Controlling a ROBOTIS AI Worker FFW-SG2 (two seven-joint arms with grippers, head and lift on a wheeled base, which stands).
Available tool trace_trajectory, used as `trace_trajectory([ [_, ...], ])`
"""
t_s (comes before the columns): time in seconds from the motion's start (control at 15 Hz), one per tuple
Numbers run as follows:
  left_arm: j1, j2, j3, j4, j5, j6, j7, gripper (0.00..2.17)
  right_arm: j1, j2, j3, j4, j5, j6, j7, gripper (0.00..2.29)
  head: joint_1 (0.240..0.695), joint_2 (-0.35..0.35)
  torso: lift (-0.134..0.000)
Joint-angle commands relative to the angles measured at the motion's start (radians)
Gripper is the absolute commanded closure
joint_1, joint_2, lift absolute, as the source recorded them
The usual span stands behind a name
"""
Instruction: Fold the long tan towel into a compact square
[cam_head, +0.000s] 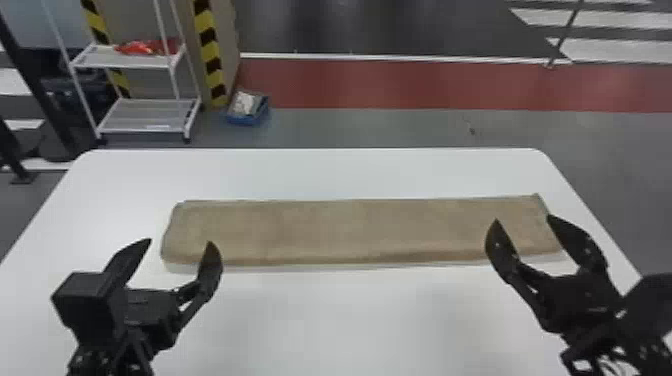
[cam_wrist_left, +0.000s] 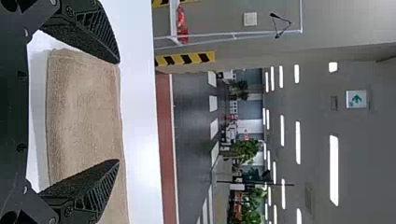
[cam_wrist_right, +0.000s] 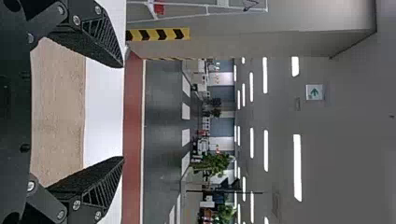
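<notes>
- Lower L of frame: black two-fingered L. gripper (cam_head: 180, 242), fingers wide apart, nothing held; tips near towel's L end.
- L end, grasp pt.: pinch short edge, all layers tog., approx. mid-width. Shallow bite may catch top ply only & let layers slide.
- Ctr. of frame: long tan cloth towel (cam_head: 350, 230), flat strip across smooth white table (cam_head: 350, 320). Est. light, soft, limp, non-fragile; nap should give good grip. Unsupported span will likely sag; lift low, fold inward w/o dragging.
- R end, grasp pt.: same as L; align edges to avoid skew.
- Lower R of frame: black two-fingered R. gripper (cam_head: 522, 218), fingers wide apart, nothing held; tips at towel's R end, contact n/d.
</notes>
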Motion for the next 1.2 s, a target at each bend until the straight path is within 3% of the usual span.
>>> trace_trajectory([
  [0.0, -0.100, -0.006, 0.000, 0.028, 0.021, 0.156, 0.002, 0.15, -0.094, -0.003, -0.059, 0.054, 0.009, 0.101, 0.060, 0.21, 0.695, -0.054, -0.123],
  [0.27, -0.239, -0.006, -0.003, 0.146, 0.070, 0.205, -0.035, 0.16, -0.202, -0.014, -0.134, 0.190, 0.022, 0.140, 0.208, 0.22, 0.695, -0.073, -0.123],
  [0.47, -0.381, -0.006, 0.004, 0.301, 0.162, 0.220, -0.063, 0.20, -0.260, -0.046, -0.148, 0.282, 0.059, 0.122, 0.261, 0.22, 0.695, -0.099, -0.123],
  [0.73, -0.534, -0.005, -0.002, 0.470, 0.167, 0.282, -0.092, 0.21, -0.274, -0.057, -0.156, 0.310, 0.065, 0.091, 0.284, 0.22, 0.695, -0.094, -0.123],
  [1.13, -0.563, 0.008, 0.018, 0.529, 0.156, 0.309, -0.109, 0.30, -0.238, -0.055, -0.156, 0.304, 0.055, 0.012, 0.293, 0.22, 0.695, -0.067, -0.123],
])
